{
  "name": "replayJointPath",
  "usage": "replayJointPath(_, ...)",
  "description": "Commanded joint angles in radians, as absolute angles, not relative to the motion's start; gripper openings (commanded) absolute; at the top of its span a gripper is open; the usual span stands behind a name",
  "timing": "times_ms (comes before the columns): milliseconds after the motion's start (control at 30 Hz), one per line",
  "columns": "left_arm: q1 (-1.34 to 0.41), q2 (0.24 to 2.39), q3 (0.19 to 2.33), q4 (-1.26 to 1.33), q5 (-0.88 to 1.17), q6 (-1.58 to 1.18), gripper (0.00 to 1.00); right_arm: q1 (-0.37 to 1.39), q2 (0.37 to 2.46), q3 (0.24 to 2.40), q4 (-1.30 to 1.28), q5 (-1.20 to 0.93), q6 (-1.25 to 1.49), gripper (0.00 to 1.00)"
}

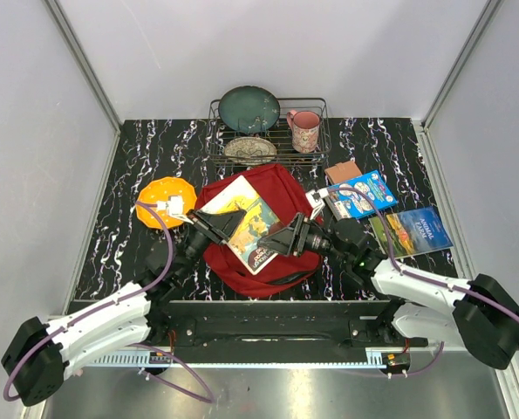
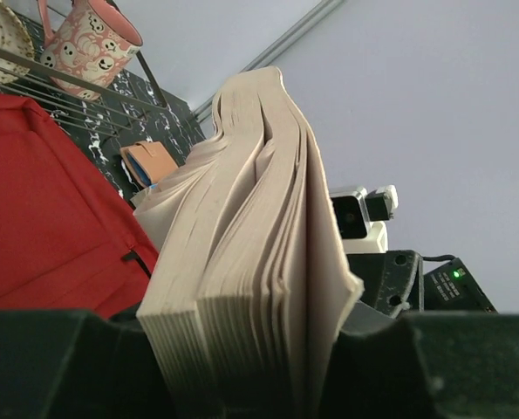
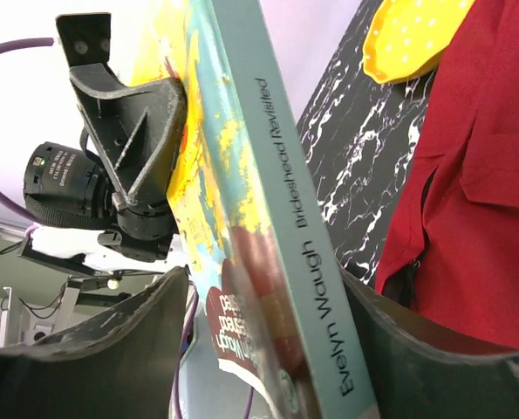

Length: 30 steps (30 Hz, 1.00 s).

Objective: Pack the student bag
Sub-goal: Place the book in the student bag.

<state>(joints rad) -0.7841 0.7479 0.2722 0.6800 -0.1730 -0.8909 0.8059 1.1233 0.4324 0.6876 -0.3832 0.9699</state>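
The student bag [image 1: 281, 185] is a red backpack lying flat mid-table; it also shows in the left wrist view [image 2: 41, 201] and the right wrist view [image 3: 481, 175]. A paperback book [image 1: 246, 223] with a yellow and teal cover is held above the bag between both grippers. My left gripper [image 1: 214, 223] is shut on its page edge [image 2: 242, 244]. My right gripper [image 1: 287, 236] is shut on its spine side, and the spine [image 3: 281, 218] reads "Evelyn Waugh". Each gripper faces the other across the book.
A wire dish rack [image 1: 316, 144] at the back holds a green plate [image 1: 249, 108], a patterned plate [image 1: 249, 148] and a pink mug [image 1: 304, 129]. An orange plate [image 1: 166, 201] lies left of the bag. A brown wallet [image 1: 343, 171] and two blue books [image 1: 362, 194] [image 1: 413, 230] lie to the right.
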Motion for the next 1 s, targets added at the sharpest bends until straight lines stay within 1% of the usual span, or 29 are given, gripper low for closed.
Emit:
replayJointPath(0,-0.779,0.733,0.259,0.839,-0.23,-0.928,0.0,0.824,1.1,0.413,0.84,-0.374,1.071,0.74)
replayJointPath(167,-0.778,0.775,0.222,0.942,-0.271,-0.976,0.0,0.845,1.161,0.384,0.954,-0.328,1.178,0.76)
replayJointPath(233,-0.778,0.79,0.222,0.963,-0.272,-0.982,0.0,0.864,1.192,0.358,1.024,-0.285,1.21,0.75)
replayJointPath(300,-0.779,0.802,0.23,0.976,-0.267,-0.985,0.0,0.87,1.207,0.347,1.066,-0.267,1.223,0.71)
replayJointPath(333,-0.778,0.807,0.232,0.976,-0.265,-0.985,0.0,0.88,1.219,0.344,1.077,-0.258,1.229,0.66)
replayJointPath(400,-0.778,0.813,0.235,0.977,-0.261,-0.98,0.0,0.89,1.226,0.341,1.1,-0.241,1.227,0.59)
replayJointPath(433,-0.779,0.813,0.235,0.977,-0.262,-0.98,0.0,0.891,1.223,0.338,1.104,-0.238,1.223,0.49)
replayJointPath(467,-0.779,0.811,0.23,0.974,-0.267,-0.98,0.0,0.891,1.218,0.334,1.104,-0.232,1.221,0.43)
replayJointPath(500,-0.779,0.805,0.229,0.973,-0.268,-0.977,0.0,0.893,1.209,0.325,1.101,-0.21,1.216,0.33)
replayJointPath(533,-0.779,0.802,0.226,0.96,-0.27,-0.976,0.0,0.893,1.184,0.321,1.091,-0.196,1.213,0.2)
replayJointPath(567,-0.779,0.792,0.23,0.947,-0.267,-0.965,0.0,0.891,1.169,0.316,1.06,-0.169,1.207,0.12)
replayJointPath(600,-0.778,0.787,0.235,0.928,-0.264,-0.956,0.13,0.891,1.152,0.311,1.034,-0.155,1.2,0.05)
replayJointPath(633,-0.779,0.781,0.241,0.883,-0.258,-0.944,0.3,0.893,1.106,0.311,1.0,-0.14,1.18,0.0)
replayJointPath(667,-0.778,0.77,0.256,0.852,-0.236,-0.91,0.49,0.891,1.076,0.311,0.917,-0.109,1.164,0.0)
replayJointPath(700,-0.779,0.761,0.268,0.813,-0.229,-0.888,0.88,0.891,1.042,0.317,0.86,-0.088,1.145,0.0)
replayJointPath(733,-0.778,0.755,0.281,0.71,-0.226,-0.868,0.96,0.891,0.964,0.322,0.794,-0.06,1.109,0.0)
replayJointPath(767,-0.779,0.735,0.307,0.663,-0.215,-0.845,0.99,0.891,0.918,0.327,0.631,0.013,1.094,0.0)
replayJointPath(800,-0.779,0.727,0.317,0.617,-0.21,-0.786,0.99,0.893,0.869,0.337,0.538,0.067,1.082,0.0)
replayJointPath(833,-0.779,0.72,0.33,0.526,-0.207,-0.757,0.99,0.891,0.762,0.344,0.447,0.121,1.068,0.0)
replayJointPath(867,-0.779,0.703,0.353,0.482,-0.203,-0.726,0.99,0.893,0.706,0.347,0.284,0.22,1.056,0.0)
replayJointPath(900,-0.781,0.698,0.36,0.447,-0.195,-0.665,0.99,0.89,0.649,0.359,0.196,0.276,1.046,0.0)
replayJointPath(933,-0.779,0.695,0.371,0.389,-0.181,-0.64,0.99,0.89,0.544,0.37,0.107,0.331,1.033,0.0)
replayJointPath(967,-0.779,0.701,0.392,0.362,-0.152,-0.58,0.99,0.891,0.494,0.38,-0.06,0.432,1.023,0.0)
